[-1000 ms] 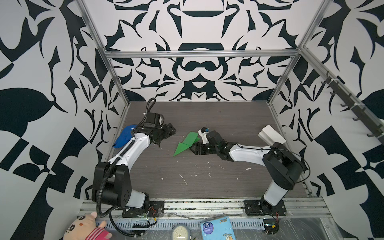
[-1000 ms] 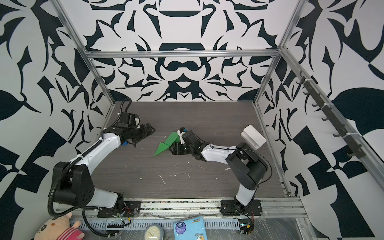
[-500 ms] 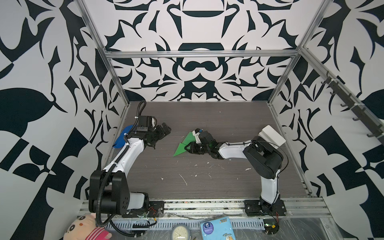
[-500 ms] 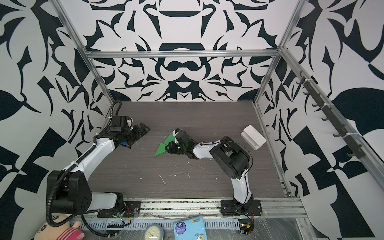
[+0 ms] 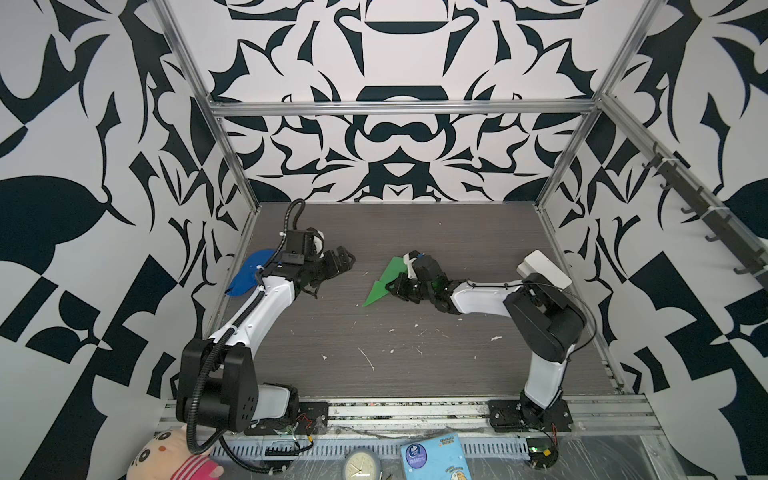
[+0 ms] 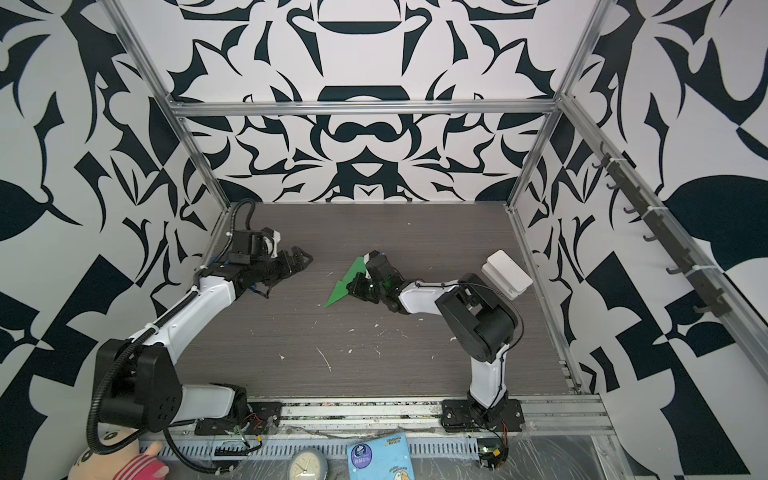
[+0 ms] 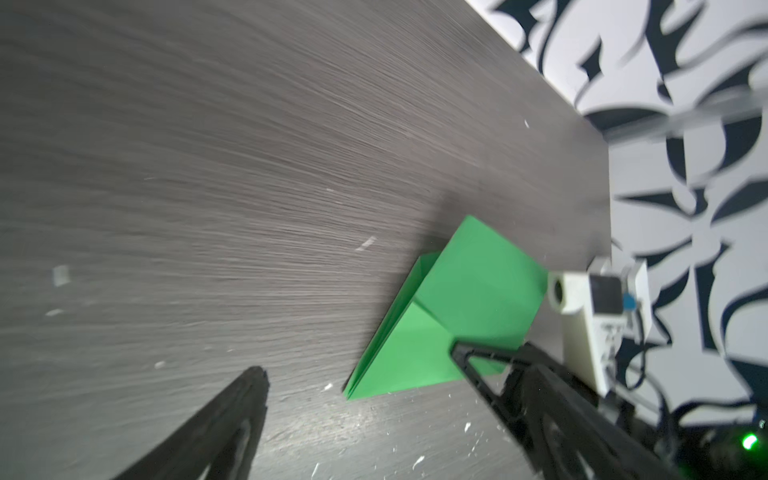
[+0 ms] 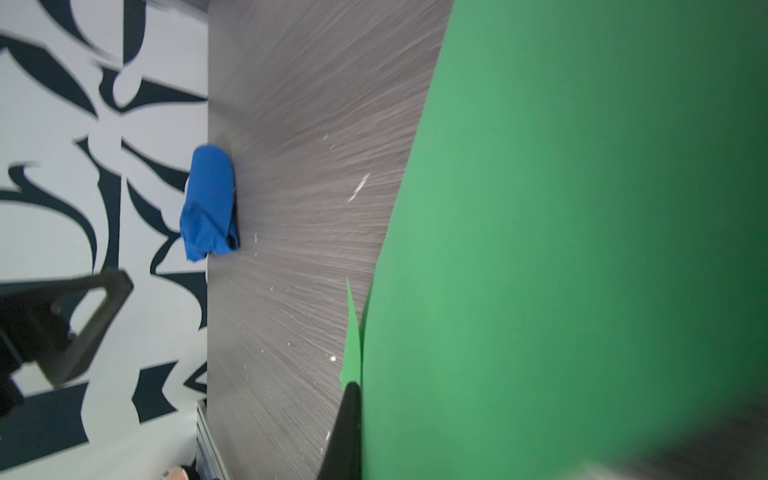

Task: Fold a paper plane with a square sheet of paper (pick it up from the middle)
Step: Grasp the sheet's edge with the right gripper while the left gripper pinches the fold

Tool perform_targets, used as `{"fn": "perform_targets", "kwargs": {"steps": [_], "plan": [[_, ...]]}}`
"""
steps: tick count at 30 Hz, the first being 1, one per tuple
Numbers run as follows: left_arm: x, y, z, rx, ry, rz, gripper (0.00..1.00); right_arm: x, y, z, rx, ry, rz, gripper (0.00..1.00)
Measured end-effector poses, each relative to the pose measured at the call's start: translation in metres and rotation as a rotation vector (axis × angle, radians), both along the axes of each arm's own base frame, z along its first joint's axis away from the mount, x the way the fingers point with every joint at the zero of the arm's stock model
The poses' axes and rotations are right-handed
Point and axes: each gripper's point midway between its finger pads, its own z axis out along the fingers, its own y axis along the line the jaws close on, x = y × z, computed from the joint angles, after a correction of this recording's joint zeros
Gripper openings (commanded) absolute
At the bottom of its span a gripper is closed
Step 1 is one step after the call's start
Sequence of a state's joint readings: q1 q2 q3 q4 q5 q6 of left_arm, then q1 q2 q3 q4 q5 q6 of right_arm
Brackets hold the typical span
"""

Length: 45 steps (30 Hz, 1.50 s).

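- Right gripper (image 5: 394, 286) is pinched shut on one side of the paper plane (image 5: 385, 275), down low by the table (image 5: 415, 345).
- Left gripper (image 5: 329, 276) has its two black fingers spread wide apart and holds nothing. It sits off to the left, apart from the paper.
- From where I stand, the table is dark grey wood, and the paper plane lies near its middle.
- That paper plane is bright green and plain. It is folded into a pointy shape, wide at the back with a sharp tip toward the front left. The left wrist view shows thin layers stacked along one edge and a crease across the top.
- Over by the left wall sits a blue cloth cap (image 5: 249, 274).
- Down in front of the table lies a blue packet (image 5: 434, 459) with a round badge and some writing, too small to read.
- Next to it is a little round clock (image 5: 361, 467).
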<state>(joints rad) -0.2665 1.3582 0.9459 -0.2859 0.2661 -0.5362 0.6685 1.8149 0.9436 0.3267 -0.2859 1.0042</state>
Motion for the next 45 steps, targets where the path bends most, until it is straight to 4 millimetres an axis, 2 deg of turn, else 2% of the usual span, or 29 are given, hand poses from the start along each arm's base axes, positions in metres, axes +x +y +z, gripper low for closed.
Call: {"fn": "perform_targets", "kwargs": {"steps": [6,9,14,18,22,24,30,37,45], "plan": [[-0.026,-0.077,0.007,0.074,-0.172,-0.271,1.0,0.005,-0.07,0.014,-0.02,0.067,-0.178,0.0],[-0.037,-0.114,0.002,0.134,-0.281,-0.406,1.0,0.006,-0.097,0.015,-0.029,0.112,-0.253,0.0],[-0.052,-0.168,-0.036,0.256,-0.422,-0.636,0.98,0.004,-0.114,0.014,-0.011,0.185,-0.314,0.0],[-0.06,-0.195,-0.076,0.345,-0.497,-0.79,0.91,0.003,-0.119,0.01,0.017,0.234,-0.334,0.0],[-0.06,-0.208,-0.094,0.386,-0.574,-0.869,0.8,0.001,-0.121,0.009,0.038,0.269,-0.337,0.0],[-0.056,-0.213,-0.092,0.397,-0.636,-0.884,0.75,0.001,-0.122,0.009,0.048,0.282,-0.336,0.0],[-0.05,-0.221,-0.087,0.412,-0.771,-0.912,0.52,-0.002,-0.121,0.006,0.063,0.314,-0.32,0.0],[-0.049,-0.222,-0.105,0.448,-0.78,-0.948,0.4,-0.005,-0.12,0.005,0.081,0.339,-0.3,0.0],[-0.047,-0.225,-0.098,0.437,-0.823,-0.935,0.34,-0.009,-0.118,0.003,0.11,0.383,-0.287,0.0]]}}
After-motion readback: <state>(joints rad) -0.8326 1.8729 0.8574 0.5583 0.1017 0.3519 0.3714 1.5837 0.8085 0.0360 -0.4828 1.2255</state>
